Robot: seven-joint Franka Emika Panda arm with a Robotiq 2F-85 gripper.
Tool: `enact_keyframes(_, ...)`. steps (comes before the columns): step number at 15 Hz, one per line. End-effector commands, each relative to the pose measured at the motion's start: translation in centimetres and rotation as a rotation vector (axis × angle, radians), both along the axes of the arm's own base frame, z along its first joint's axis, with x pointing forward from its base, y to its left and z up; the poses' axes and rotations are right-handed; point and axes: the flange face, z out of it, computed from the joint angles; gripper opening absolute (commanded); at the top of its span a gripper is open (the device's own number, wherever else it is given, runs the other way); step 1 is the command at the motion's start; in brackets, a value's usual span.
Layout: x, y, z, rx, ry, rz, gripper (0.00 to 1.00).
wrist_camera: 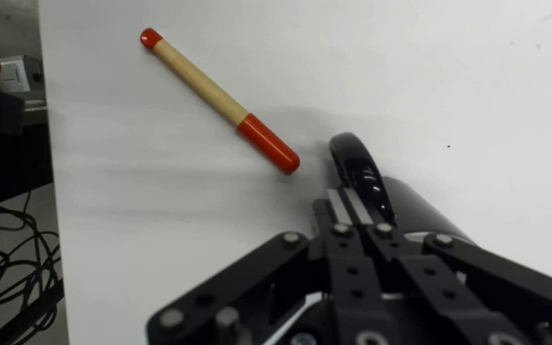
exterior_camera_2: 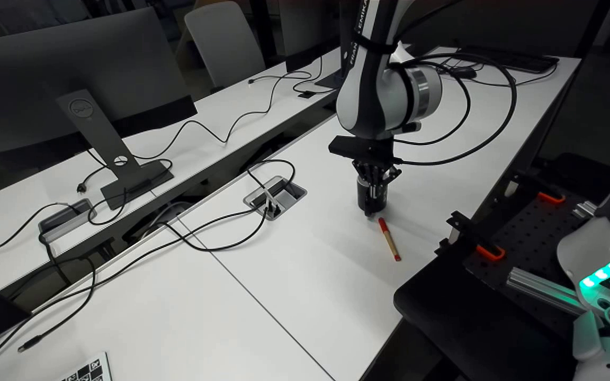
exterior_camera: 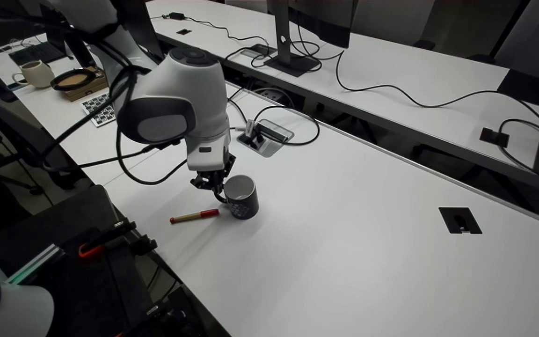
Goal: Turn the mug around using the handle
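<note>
The dark grey mug point(exterior_camera: 245, 204) stands upright on the white table; its lighter grey inside shows in an exterior view. It is partly behind my fingers in an exterior view point(exterior_camera_2: 362, 197) and in the wrist view point(wrist_camera: 417, 211). The black loop handle point(wrist_camera: 360, 167) sticks out of the mug's side toward my gripper point(wrist_camera: 350, 207). My two fingertips are nearly together, with only a thin gap. They sit beside the handle, which passes along the right finger; I cannot tell whether they touch. The gripper point(exterior_camera: 219, 187) points down next to the mug.
A red-ended wooden marker pen point(wrist_camera: 218, 101) lies on the table close to the handle; it also shows in both exterior views point(exterior_camera: 194, 216) point(exterior_camera_2: 389, 239). A socket box point(exterior_camera: 265, 136) with looping cables lies behind the arm. The table's edge point(wrist_camera: 58, 191) is beyond the pen.
</note>
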Motion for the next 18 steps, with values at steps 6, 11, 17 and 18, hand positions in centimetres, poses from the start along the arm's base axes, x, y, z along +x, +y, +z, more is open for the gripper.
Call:
enact_keyframes(6,1.3,-1.2,4.7,0.011,-0.083,0.052,0.0)
enact_keyframes(11,2.8,-2.7,9.1,-0.002,-0.186,0.073,0.0)
enact_keyframes(17,4.7,-5.5,12.7,-0.044,-0.314,0.074,0.0)
enact_keyframes(18,4.8,-5.8,13.1,-0.049,-0.326,0.079,0.0)
